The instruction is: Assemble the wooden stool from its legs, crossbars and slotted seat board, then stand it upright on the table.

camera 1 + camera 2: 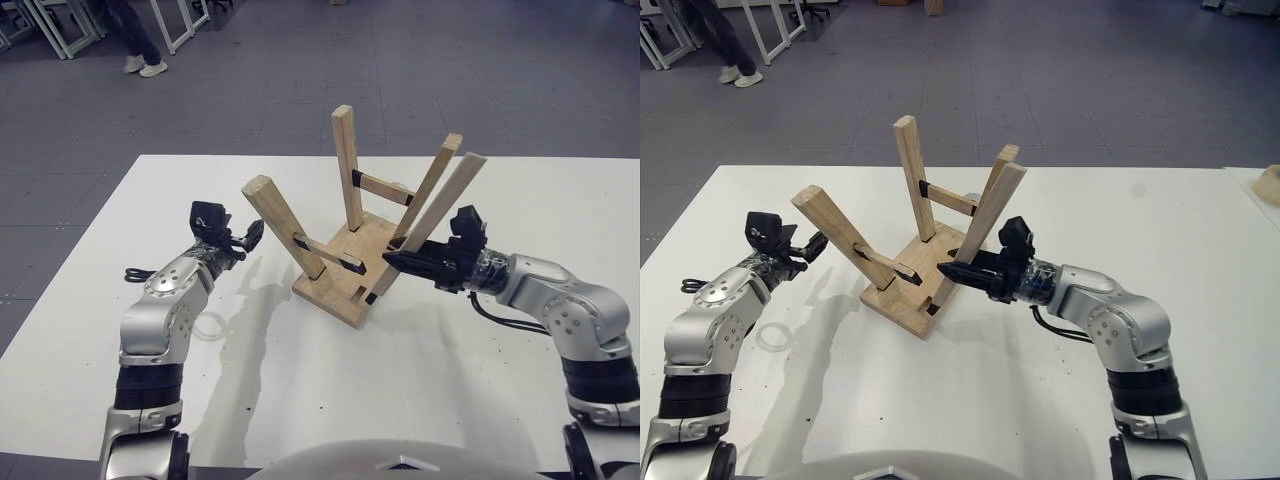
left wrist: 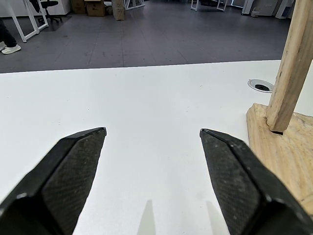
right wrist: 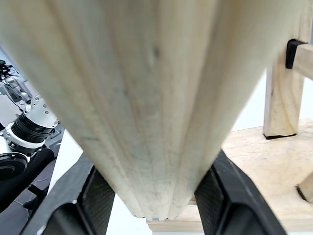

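Note:
The wooden stool lies upside down, its slotted seat board (image 1: pixel 335 295) flat on the white table (image 1: pixel 120 250) and its legs pointing up and splaying outward. A crossbar with black ends joins the two back legs; the near crossbar's right end is free. My right gripper (image 1: pixel 392 261) is shut on the near right leg (image 1: pixel 440 212), partway up; the right wrist view has that leg (image 3: pixel 156 98) clamped between the fingers (image 3: pixel 93 196). My left gripper (image 1: pixel 250 236) stands open and empty just left of the left leg (image 1: pixel 280 222), its fingers (image 2: pixel 73 166) spread above bare table beside the board (image 2: pixel 286 152).
A thin white ring (image 1: pixel 207 325) lies on the table near my left arm. A round cable grommet (image 2: pixel 260 86) sits in the tabletop behind the stool. Bare table stretches in front of the stool and to both sides; grey floor lies beyond the far edge.

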{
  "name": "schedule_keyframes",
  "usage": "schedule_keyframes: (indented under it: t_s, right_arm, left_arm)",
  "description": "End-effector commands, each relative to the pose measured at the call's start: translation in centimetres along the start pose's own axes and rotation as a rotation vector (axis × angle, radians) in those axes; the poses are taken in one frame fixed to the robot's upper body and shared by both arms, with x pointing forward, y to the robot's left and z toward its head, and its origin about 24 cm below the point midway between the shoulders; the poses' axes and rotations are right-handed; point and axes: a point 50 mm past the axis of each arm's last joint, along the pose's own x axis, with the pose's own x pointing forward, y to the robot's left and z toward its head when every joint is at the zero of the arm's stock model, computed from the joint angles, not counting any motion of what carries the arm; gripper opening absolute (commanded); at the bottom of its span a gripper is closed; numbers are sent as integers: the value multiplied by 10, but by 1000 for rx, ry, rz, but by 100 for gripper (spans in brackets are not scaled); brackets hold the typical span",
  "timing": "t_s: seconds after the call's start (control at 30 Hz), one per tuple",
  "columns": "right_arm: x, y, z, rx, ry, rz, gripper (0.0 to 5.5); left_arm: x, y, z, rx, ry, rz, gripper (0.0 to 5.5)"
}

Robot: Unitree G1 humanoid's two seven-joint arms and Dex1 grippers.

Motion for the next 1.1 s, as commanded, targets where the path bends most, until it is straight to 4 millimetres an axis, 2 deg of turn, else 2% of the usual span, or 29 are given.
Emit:
schedule_keyframes:
  t_s: [0.03,0.23,0.43,0.57,0.7,0.97,1.1]
  right_arm:
    - [16,-5,-2,-19,0,13,204]
    - [34,-18,-15,-62,6,-10,204]
    - [32,-30,-35,-116,87,-60,203]
    - [18,-27,-30,-122,86,-61,203]
    - [15,-15,-17,-104,32,-20,202]
    - [15,-22,-34,-79,111,-67,202]
    - [11,-25,-33,-101,145,-97,202]
  left_arm:
    - [0,1,5,7,-16,-1,355]
    - [2,0,3,1,-12,-5,355]
    - [2,0,2,-1,-10,-2,355]
    - [1,0,0,-3,-5,-1,355]
    - [0,-1,-3,-9,-3,2,355]
    - [-1,1,-3,-11,-1,6,355]
    - [-1,1,-3,-12,3,9,355]
